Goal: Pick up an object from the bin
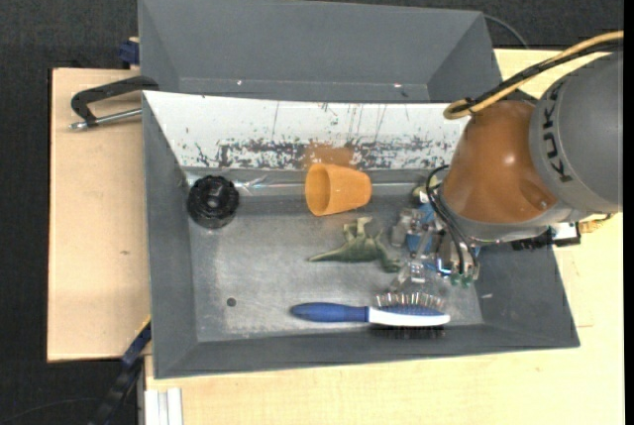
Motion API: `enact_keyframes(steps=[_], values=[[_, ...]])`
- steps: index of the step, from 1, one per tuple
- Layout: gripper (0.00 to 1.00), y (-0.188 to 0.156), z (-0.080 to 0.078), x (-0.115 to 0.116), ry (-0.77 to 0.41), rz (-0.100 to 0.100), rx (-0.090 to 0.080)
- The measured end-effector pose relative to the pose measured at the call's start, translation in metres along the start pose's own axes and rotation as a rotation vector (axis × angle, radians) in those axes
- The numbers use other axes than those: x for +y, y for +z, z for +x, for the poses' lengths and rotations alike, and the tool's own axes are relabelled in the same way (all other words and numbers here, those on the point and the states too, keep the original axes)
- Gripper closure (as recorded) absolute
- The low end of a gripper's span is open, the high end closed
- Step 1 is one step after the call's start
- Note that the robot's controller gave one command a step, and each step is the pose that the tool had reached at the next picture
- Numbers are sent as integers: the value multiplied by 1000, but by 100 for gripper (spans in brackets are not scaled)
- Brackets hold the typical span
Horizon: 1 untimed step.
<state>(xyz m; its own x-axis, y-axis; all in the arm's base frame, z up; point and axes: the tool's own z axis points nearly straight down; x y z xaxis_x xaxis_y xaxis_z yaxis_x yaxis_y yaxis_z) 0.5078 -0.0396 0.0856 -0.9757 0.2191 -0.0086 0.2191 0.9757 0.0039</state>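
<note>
Lying mid-floor in the grey bin (248, 265), the green toy dinosaur (355, 249) is thin and spiky. My worry is that a grip would catch only a limb, so it twists free or gets shoved toward the orange cup (337, 188) just beyond it. It sits immediately left of the gripper (428, 260), its right end reaching it; contact I cannot confirm, nor whether the gripper is open or closed. The blue-handled brush (369, 314) lies just nearer, bristle head close by the gripper's near side, easily snagged instead.
</note>
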Motion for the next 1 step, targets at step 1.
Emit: enact_keyframes(steps=[1], values=[[0, 16, -32, 72, 173, 1, 8]])
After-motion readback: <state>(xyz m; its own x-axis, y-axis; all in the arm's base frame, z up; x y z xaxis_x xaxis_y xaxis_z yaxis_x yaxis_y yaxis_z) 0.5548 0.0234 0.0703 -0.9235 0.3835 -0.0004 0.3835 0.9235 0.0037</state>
